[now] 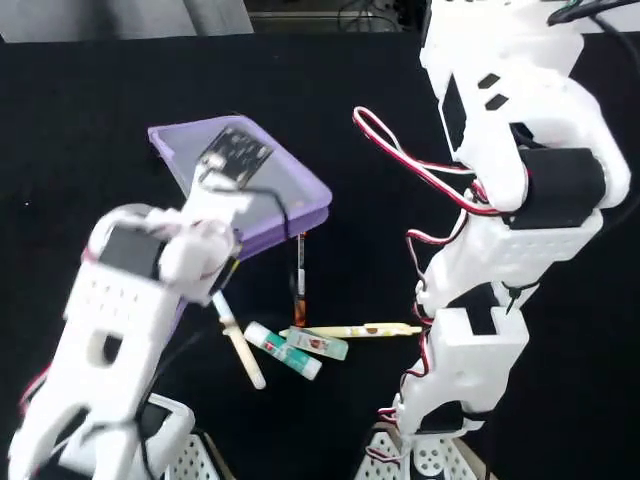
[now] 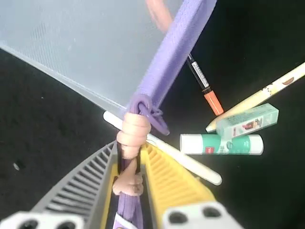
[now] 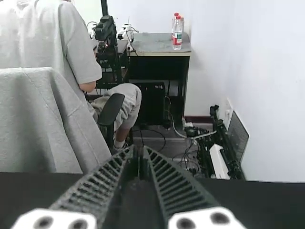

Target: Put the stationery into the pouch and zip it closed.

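- Left gripper (image 2: 129, 149) is clamped on the purple pull cord (image 2: 127, 200) with its peach bead (image 2: 134, 130), at the pouch's corner. This is probably meant to steady the pouch or hold its mouth up.
- Pouch (image 2: 177, 52) is partly lifted off the black table (image 1: 90, 110), its purple edge leading away from the held corner.
- Pen (image 2: 205, 86), pencil (image 2: 257, 98), green box (image 2: 248, 119), glue stick (image 2: 221, 144) and white stick (image 2: 186, 162) lie outside, near that edge, waiting to be loaded.
- Right gripper (image 3: 138, 150), jaws together and empty, is raised facing the room, out of the way.
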`<state>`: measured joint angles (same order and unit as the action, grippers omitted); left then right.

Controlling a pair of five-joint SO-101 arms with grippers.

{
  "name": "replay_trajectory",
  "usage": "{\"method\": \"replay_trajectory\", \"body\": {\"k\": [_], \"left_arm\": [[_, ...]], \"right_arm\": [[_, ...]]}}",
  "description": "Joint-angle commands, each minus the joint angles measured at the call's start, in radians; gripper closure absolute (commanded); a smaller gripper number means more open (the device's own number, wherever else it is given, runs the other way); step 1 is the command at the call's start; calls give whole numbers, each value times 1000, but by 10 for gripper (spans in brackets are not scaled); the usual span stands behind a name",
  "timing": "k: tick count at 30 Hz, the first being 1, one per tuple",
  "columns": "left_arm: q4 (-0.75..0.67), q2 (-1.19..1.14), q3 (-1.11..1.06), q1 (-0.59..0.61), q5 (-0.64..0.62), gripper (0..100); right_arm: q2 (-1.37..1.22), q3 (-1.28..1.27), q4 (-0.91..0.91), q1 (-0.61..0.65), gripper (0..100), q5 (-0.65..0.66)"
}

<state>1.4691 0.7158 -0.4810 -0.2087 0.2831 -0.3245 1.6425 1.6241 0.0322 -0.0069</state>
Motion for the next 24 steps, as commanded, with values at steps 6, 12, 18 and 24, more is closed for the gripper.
{"method": "replay_trajectory", "body": {"k": [6, 12, 18, 24], "left_arm": [[-44, 528, -312, 41, -11, 970], [-92, 669, -441, 280, -2, 838], [-195, 770, -519, 331, -8, 771], [-265, 937, -493, 329, -112, 771]], "right_arm": [[45, 27, 86, 58, 982, 5], [47, -27, 143, 97, 890, 5], [76, -166, 143, 101, 819, 5], [176, -242, 143, 101, 841, 5]]}}
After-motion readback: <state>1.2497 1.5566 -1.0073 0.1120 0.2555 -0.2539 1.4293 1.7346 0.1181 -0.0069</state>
